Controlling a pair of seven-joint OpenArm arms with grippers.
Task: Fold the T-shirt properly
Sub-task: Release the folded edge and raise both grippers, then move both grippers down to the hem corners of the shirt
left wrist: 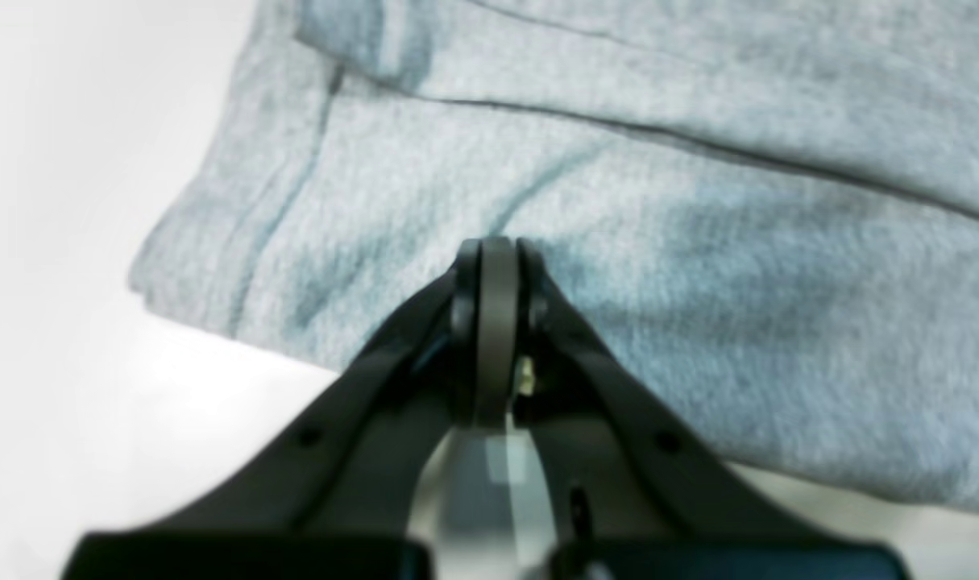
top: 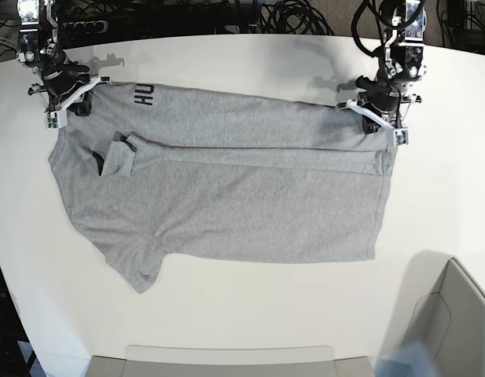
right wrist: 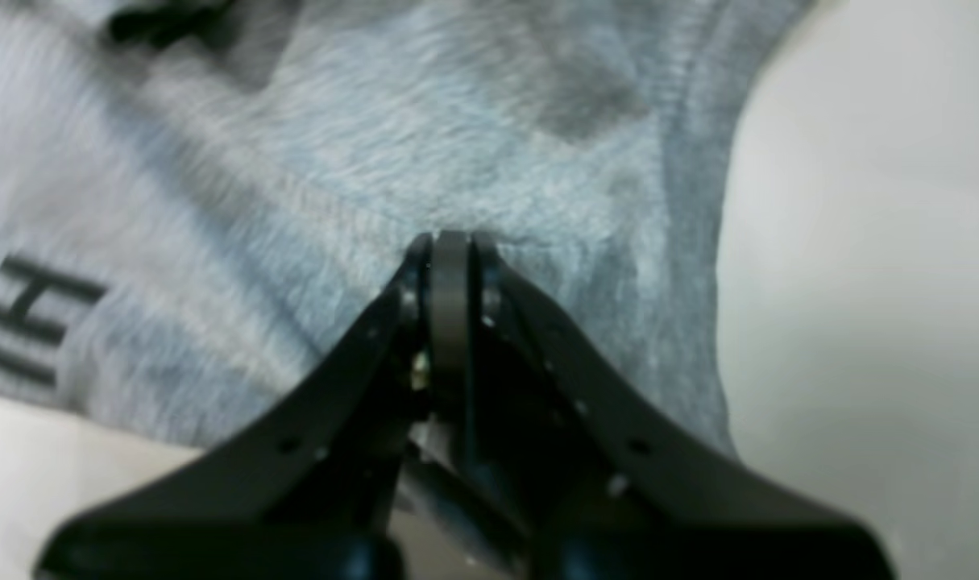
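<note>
The T-shirt (top: 250, 196) lies flat on the white worktop (top: 242, 314), long axis across the base view, w/ its far long edge already turned over in a band; black lettering (top: 144, 96) shows on that band near the base view's left end. One sleeve (top: 116, 157) is tucked in on the left, the other sticks out at bottom left.

Left tool (left wrist: 495, 246) is at the base view's right end, jaws pinched fully together, tip against the cloth just in from the hem corner. Right tool (right wrist: 450, 238) is at the left end near the lettering, jaws likewise closed, tip on the cloth close to the edge. Wrist views are blurred, so whether either tool actually has fabric nipped between the jaws I can't tell; looks like a thin pinch at most.

Step in hand, as I judge it: carrying the folded band toward the near side for the next lengthwise fold. To do it well:
- keep both ends level & moving at the same rate so the crease stays straight
- keep light tension between the tools, no sag in the middle
- check the grip holds both layers before lifting
- lay the edge down parallel to the near hem, then release.
</note>
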